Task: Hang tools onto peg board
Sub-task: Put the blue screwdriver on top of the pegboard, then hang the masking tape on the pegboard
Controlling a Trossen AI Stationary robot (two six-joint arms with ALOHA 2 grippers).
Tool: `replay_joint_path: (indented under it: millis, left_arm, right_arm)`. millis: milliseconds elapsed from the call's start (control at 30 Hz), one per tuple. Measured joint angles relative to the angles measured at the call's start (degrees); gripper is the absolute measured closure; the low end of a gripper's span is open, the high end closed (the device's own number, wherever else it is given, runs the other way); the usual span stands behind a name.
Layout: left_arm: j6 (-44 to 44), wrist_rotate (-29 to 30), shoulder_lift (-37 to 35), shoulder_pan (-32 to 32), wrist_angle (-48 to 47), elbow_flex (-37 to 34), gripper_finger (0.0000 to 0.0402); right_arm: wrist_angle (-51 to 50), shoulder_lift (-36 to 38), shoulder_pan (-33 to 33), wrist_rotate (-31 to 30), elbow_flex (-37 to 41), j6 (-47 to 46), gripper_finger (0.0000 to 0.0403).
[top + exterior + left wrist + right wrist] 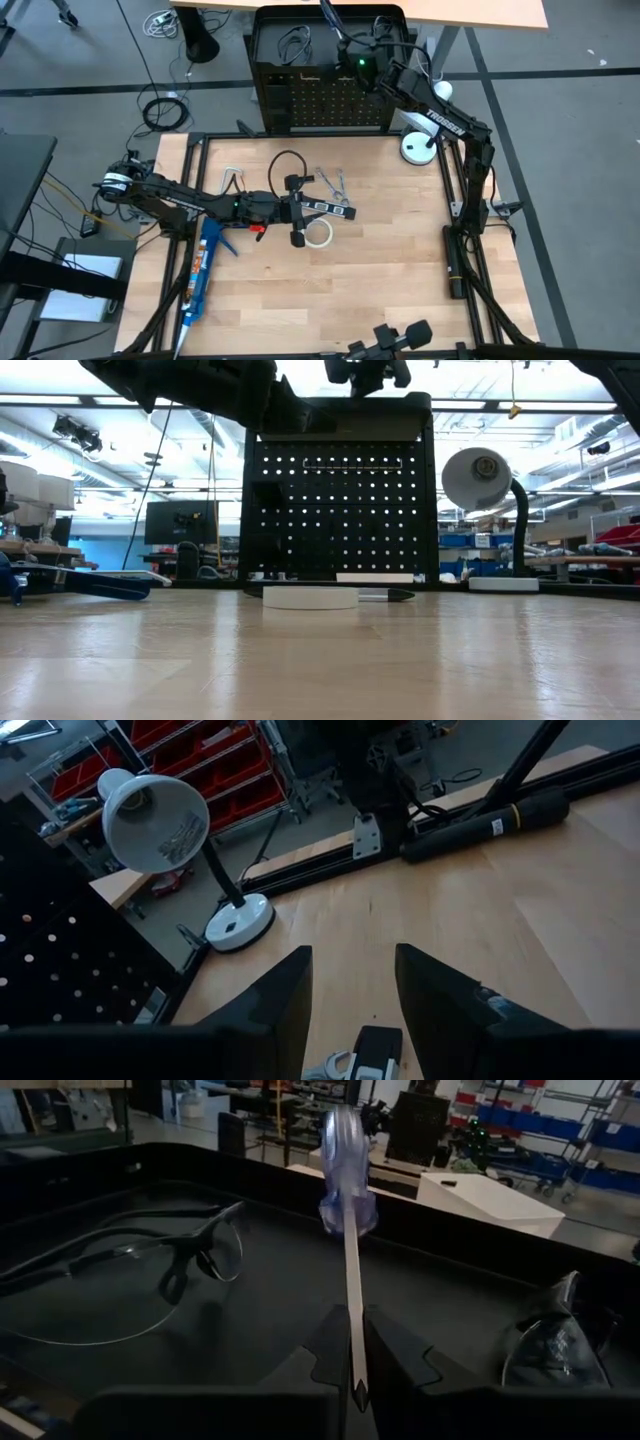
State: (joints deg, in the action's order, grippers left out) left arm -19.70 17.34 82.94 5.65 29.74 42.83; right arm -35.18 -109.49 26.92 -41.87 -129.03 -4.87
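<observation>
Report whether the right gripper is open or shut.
Shut on the screwdriver: in the right wrist view, the right gripper has both fingers pressed against its thin metal shaft, blue handle pointing away over the black tray.

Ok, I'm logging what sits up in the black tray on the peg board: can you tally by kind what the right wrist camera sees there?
safety glasses: 2
blue-handled screwdriver, gripped by the right end effector: 1
Total: 3
</observation>
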Motion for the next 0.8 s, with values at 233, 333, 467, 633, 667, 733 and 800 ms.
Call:
replay_joint_path:
  millis: [233, 333, 467, 633, 667, 733, 800]
  left_arm:
    - [0.00, 0.00, 0.00, 0.00, -0.09, 0.00, 0.0250]
    - [-0.02, 0.02, 0.00, -0.02, -0.09, 0.00, 0.0250]
    - [-0.55, 0.02, 0.00, -0.02, -0.09, 0.00, 0.0250]
    - [-0.87, 0.02, 0.00, 0.00, -0.09, 0.00, 0.0250]
    - [-0.87, 0.02, 0.00, -0.01, -0.11, 0.00, 0.0250]
    - [-0.87, 0.04, 0.00, 0.00, -0.09, 0.00, 0.0250]
    - [-0.87, 0.70, 0.00, 0.00, -0.25, 0.00, 0.0250]
  right_arm:
    - [0.21, -0.01, -0.27, -0.11, 0.00, -0.69, 0.0357]
    - [0.65, 0.00, -0.59, -0.33, 0.00, -0.47, 0.0356]
    - [2.45, 0.00, -1.24, -0.33, 0.00, 1.25, 0.0356]
    - [4.96, 0.55, -2.21, -0.50, 0.03, 3.70, 0.0355]
    - [5.14, 0.85, -2.61, -0.54, 0.04, 4.58, 0.0355]
    - [5.98, 1.69, -3.68, -0.67, 0.04, 6.61, 0.0355]
    - [5.83, 2.82, -5.22, -0.70, 0.04, 8.85, 0.0354]
